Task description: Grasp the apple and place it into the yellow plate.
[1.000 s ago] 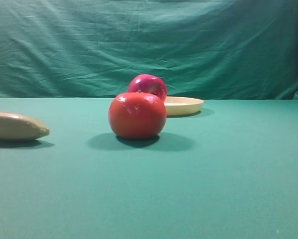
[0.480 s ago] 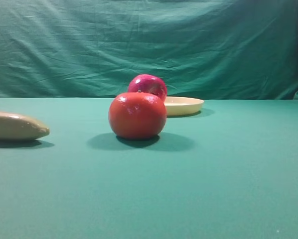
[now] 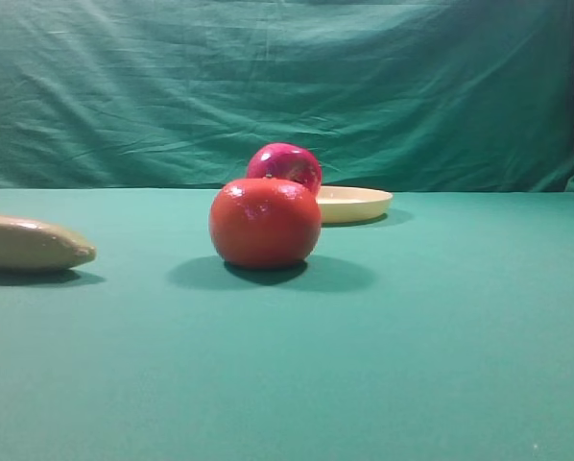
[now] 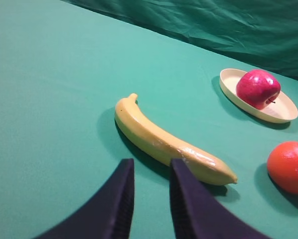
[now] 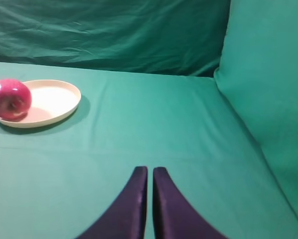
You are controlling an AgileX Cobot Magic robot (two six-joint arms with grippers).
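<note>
Sitting inside the shallow pale-yellow round plate, toward one edge, is your glossy magenta-red apple, so the placing looks done. Your right claw is clenched on nothing, well back over the green bench. Your left claw stands slightly parted, empty, just short of the yellow banana.

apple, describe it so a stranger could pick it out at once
On the green cloth table, find the shallow pale-yellow round plate. The glossy magenta-red apple sits in it. The other round fruit, orange-red, lies on bare cloth near the long yellow banana.
</note>
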